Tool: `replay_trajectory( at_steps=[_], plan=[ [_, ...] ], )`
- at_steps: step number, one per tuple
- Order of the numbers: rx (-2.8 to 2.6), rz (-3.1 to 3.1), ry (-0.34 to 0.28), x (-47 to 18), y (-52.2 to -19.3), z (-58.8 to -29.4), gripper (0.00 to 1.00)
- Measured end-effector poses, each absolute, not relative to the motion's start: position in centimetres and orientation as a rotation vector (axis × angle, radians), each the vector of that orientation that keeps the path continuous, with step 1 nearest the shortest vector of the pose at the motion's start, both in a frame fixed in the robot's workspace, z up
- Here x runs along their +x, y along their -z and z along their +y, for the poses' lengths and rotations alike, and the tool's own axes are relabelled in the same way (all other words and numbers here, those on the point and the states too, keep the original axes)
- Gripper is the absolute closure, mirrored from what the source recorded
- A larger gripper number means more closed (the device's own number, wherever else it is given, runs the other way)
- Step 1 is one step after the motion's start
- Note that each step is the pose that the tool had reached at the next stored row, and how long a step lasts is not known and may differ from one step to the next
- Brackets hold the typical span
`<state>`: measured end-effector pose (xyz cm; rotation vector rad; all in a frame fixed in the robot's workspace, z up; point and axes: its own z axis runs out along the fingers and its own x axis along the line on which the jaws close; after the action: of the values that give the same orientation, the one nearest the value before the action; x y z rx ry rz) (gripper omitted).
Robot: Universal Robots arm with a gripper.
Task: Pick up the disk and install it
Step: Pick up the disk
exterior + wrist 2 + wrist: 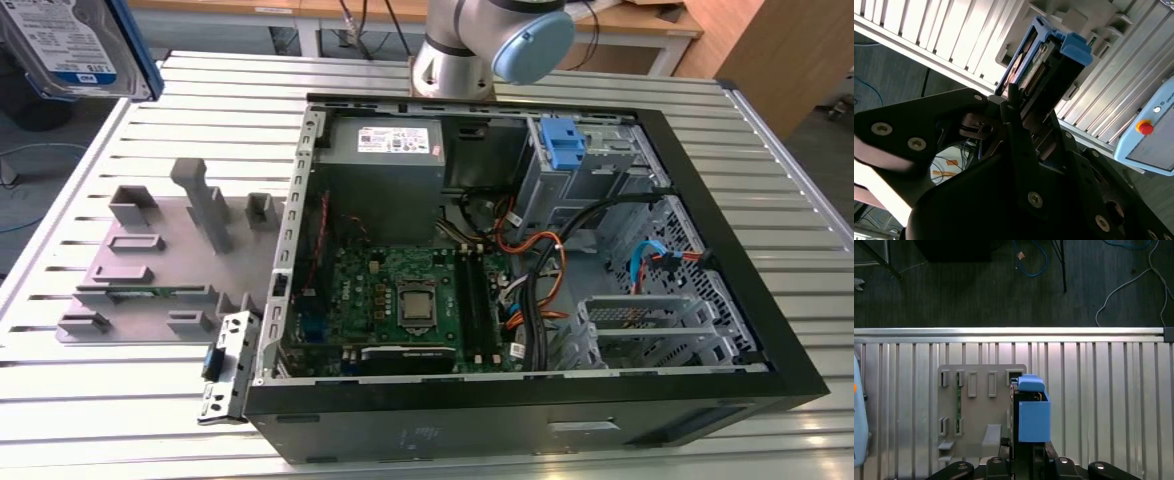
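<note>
Tool (pixel 1029 120): closed on the disk (pixel 1046 60). In the second wrist view its black fingers (pixel 1013 117) clamp the two flat faces, and the end with the blue carrier frame projects beyond them.

The disk: held in the air, clear of the desk (pixel 120 400). In the first wrist view it is seen edge-on (pixel 1031 412), over the edge of a grey fixture plate (pixel 981 410) and the bare slats beside it. In the exterior view its labelled face (pixel 74 45) shows high at the exterior view's left.

Fixture plate (pixel 160 270): lies flat on the desk, just beside the open computer case (pixel 747 300), on the exterior view's left of it.

Case interior: green motherboard (pixel 400 300) on the floor of the case, grey power-supply box (pixel 387 145) at the far wall, blue latch tab (pixel 565 145) on the metal cage beside it. The disk is well apart from that cage.

Arm (pixel 494 45): mounted at the desk's far edge, behind the case.
</note>
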<state>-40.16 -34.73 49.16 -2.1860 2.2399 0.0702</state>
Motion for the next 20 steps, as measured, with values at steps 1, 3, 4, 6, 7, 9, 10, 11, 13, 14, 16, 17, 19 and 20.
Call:
replay_trajectory(
  at_steps=[1,3,4,6,7,9,10,11,13,14,16,17,19,20],
  plan=[
    [-2.186,2.24,-0.07,-40.16,-49.17,-34.73,0.65],
    [-2.186,2.24,-0.07,-40.16,-49.17,-34.73,0.65],
    [-2.186,2.24,-0.07,-40.16,-49.18,-34.73,0.65],
    [-2.186,2.24,-0.07,-40.16,-49.18,-34.73,0.65],
    [-2.186,2.24,-0.07,-40.17,-49.18,-34.73,0.65],
    [-2.186,2.24,-0.07,-40.17,-49.19,-34.73,0.65],
    [-2.186,2.24,-0.07,-40.17,-49.2,-34.73,0.65],
    [-2.186,2.24,-0.07,-40.17,-49.21,-34.73,0.65],
    [-2.186,2.24,-0.07,-40.17,-49.29,-34.73,0.65],
    [-2.186,2.24,-0.07,-40.16,-49.34,-34.73,0.65],
    [-2.186,2.24,-0.07,-40.17,-49.49,-34.73,0.65],
    [-2.186,2.24,-0.07,-40.17,-49.56,-34.73,0.65],
    [-2.186,2.24,-0.07,-40.17,-49.71,-34.73,0.65],
    [-2.186,2.24,-0.07,-40.17,-49.76,-34.73,0.65]
  ],
)
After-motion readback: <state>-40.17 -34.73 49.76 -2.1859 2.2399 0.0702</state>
